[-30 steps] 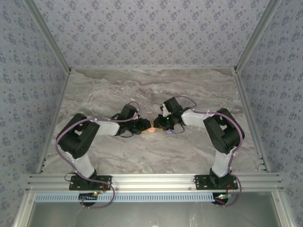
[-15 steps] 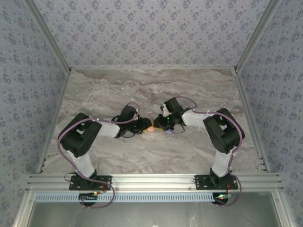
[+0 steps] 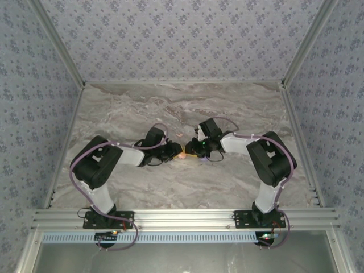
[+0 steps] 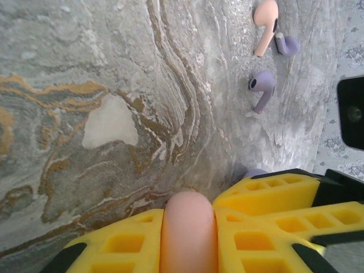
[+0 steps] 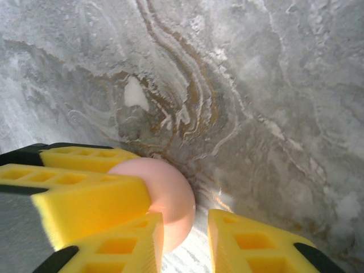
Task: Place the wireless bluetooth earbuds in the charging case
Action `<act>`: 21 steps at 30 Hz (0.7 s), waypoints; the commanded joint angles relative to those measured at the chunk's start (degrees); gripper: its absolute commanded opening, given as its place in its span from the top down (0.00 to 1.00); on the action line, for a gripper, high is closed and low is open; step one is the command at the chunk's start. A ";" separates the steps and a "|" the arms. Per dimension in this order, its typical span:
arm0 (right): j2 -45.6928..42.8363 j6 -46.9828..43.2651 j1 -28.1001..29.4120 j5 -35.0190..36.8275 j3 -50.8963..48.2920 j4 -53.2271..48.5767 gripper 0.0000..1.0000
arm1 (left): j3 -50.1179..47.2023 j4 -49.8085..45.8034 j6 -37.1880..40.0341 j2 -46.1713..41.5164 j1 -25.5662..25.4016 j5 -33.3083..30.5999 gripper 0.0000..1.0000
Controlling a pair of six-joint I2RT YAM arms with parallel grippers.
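Note:
My left gripper is shut on the salmon-pink charging case, gripped edge-on between its yellow fingers. From the opposite side my right gripper stands open around the same pink case; the case lies against one finger, with a gap to the other. Three earbuds lie loose on the marble: a pale pink earbud, a purple earbud beside it and another purple earbud nearer. In the top view both grippers meet at the case mid-table.
A sliver of something purple peeks out behind the yellow fingers. A black part of the right arm hangs close to the earbuds. The marble table is bounded by patterned walls and metal rails.
Both grippers and the pink case have stayed almost in place. The left gripper has closed on the case.

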 commanded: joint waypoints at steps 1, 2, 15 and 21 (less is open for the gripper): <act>-4.67 -2.15 -1.27 0.41 -0.63 -2.04 0.65 | 0.47 -3.77 4.41 -4.46 -0.33 -2.01 0.83; -5.84 -3.18 -1.71 0.57 -0.69 -2.57 0.63 | 0.69 -4.90 5.68 -5.76 -0.27 -2.50 0.82; -20.37 -15.08 -11.50 -10.62 -4.69 7.24 0.37 | 2.83 -6.02 18.12 -22.01 5.28 1.53 0.75; -21.08 -17.97 -14.19 -24.44 -0.83 8.02 0.37 | 5.02 -1.06 19.87 -25.47 6.69 7.93 0.75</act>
